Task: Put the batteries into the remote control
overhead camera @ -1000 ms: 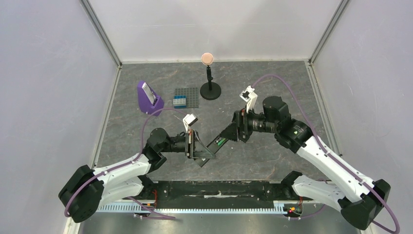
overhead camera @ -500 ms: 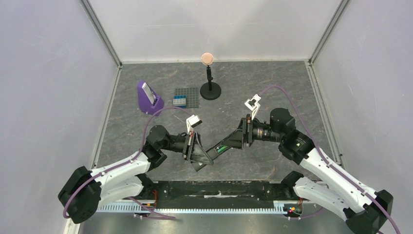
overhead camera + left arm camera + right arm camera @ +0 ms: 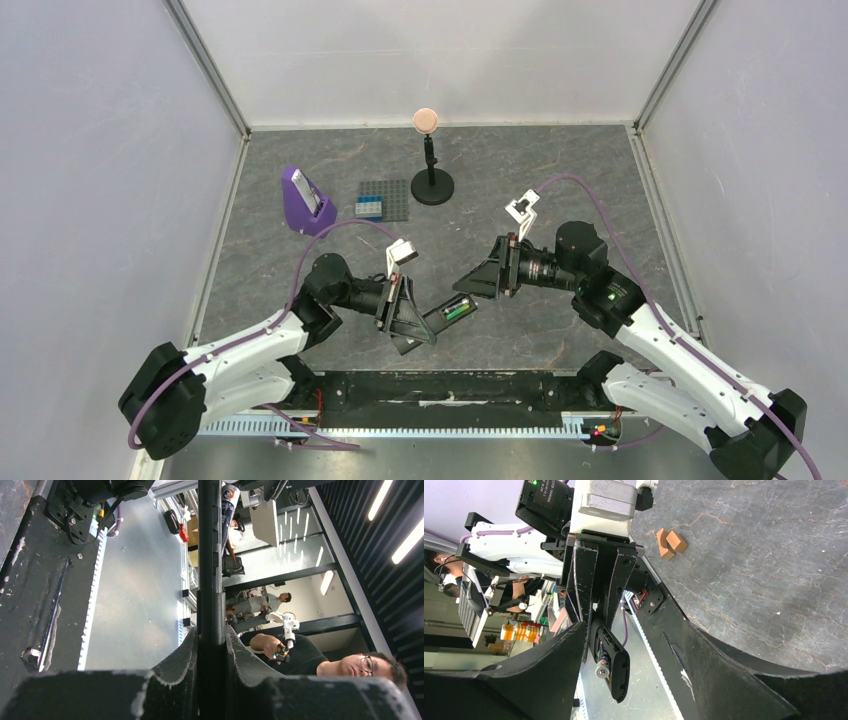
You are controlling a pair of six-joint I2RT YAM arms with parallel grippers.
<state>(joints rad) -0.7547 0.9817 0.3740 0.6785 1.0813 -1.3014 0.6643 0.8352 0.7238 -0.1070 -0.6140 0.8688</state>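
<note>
Remote control point(image 3: 445, 315) sits at lower centre of the top view, clamped near its lower-left end by the closed left gripper point(image 3: 415, 322). Since half a second ago, the right gripper point(image 3: 480, 283) has barely moved. Its fingers are spread wide and hold nothing. The green battery point(image 3: 459, 311) lies in the recess, so that insertion appears done; a second, lighter cell lies beside the green one. The remote's long axis runs lower left to upper right, recess facing up.
</note>
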